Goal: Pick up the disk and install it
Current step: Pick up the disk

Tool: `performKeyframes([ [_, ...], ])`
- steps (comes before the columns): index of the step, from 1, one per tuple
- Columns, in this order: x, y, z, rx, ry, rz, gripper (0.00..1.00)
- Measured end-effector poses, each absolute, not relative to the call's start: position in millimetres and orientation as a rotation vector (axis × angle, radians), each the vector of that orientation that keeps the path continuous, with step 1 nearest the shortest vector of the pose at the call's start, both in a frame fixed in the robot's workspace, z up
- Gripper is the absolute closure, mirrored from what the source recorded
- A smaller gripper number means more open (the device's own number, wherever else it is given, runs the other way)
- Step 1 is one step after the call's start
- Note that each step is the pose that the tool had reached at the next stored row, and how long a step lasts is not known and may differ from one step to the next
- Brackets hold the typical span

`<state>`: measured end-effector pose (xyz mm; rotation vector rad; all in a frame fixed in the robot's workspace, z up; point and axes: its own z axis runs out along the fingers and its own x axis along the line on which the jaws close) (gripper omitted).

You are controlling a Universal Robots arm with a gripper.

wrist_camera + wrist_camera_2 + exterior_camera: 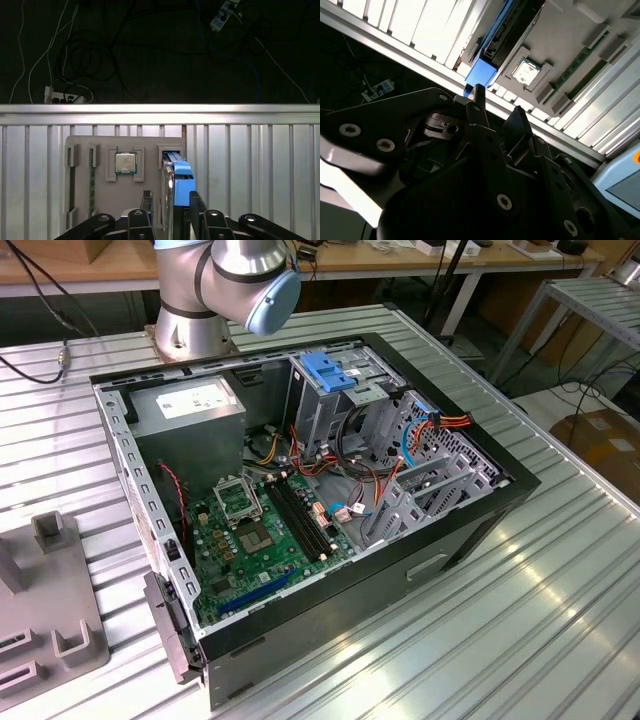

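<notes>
The disk (180, 181) stands on edge in a slot of a grey fixture plate (100, 200), its blue bracket facing the camera. In the first wrist view my gripper (170, 201) sits just over it, with one finger on each side and a small gap on one side. The second wrist view shows the same disk (506, 37) and its blue bracket end just beyond the gripper (497, 107). The jaws are open and hold nothing.
The fixture also holds a processor chip (125, 163) and two memory sticks (92, 182). It lies close to the table's edge (160, 112), with cables on the floor beyond. In the exterior view the open computer case (470, 530) has a blue clip (330, 370) on its drive cage.
</notes>
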<state>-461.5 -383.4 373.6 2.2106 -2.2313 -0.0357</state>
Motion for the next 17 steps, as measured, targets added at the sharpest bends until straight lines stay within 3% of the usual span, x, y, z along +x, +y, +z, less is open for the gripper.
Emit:
performKeyframes([
  [7, -453.3, -381.0, 366.2, 2.174, -2.266, -0.033, 0.58],
  [9, -453.3, -380.9, 366.3, 2.174, -2.265, -0.033, 0.57],
  [10, -453.3, -380.9, 366.2, 2.174, -2.265, -0.033, 0.50],
  [17, -453.3, -380.9, 360.9, 2.175, -2.267, -0.030, 0.50],
])
